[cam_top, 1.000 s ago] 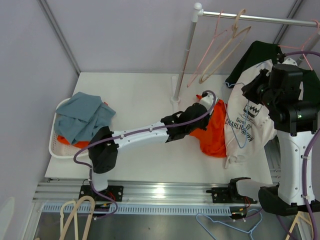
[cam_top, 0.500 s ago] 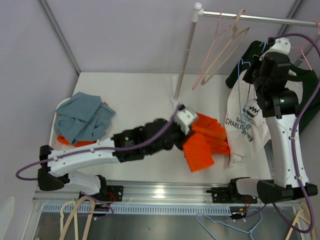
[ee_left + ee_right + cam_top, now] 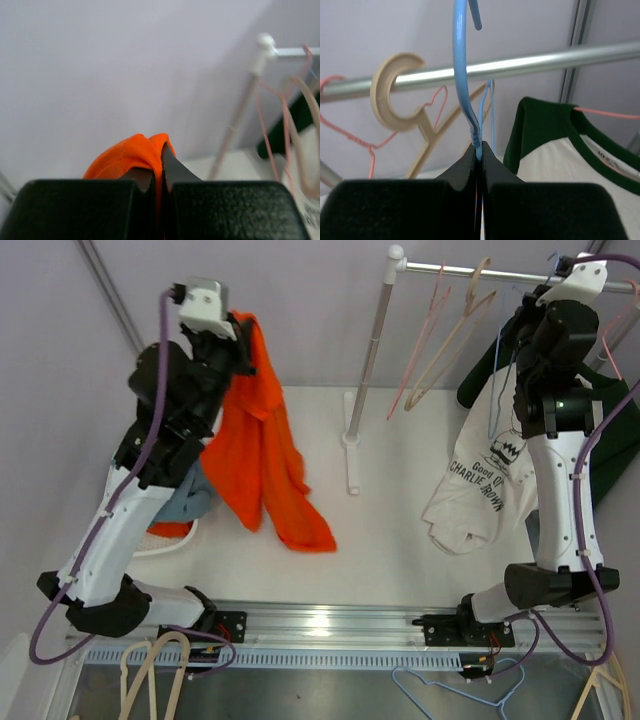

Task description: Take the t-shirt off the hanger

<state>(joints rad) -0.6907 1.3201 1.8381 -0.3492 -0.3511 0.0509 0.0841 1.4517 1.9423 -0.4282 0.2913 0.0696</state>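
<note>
T-shirt (image 3: 265, 460) is pinched in the clenched left gripper (image 3: 161, 160), hanging straight down, well left of the rail (image 3: 520, 278). Hanger (image 3: 462, 75) is clamped in the right gripper (image 3: 479, 150) beside that rail.

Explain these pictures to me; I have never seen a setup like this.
Two robot arms are bolted at the near edge of a white table. The wide picture looks down from above and behind them; the other two come from wrist cameras, black fingers in front. The left gripper, raised high, is shut on an orange t-shirt dangling toward the table. The right gripper is shut on the neck of a blue hanger by the clothes rail. A white printed shirt hangs there, and a basket of clothes sits at the left, partly hidden.
</note>
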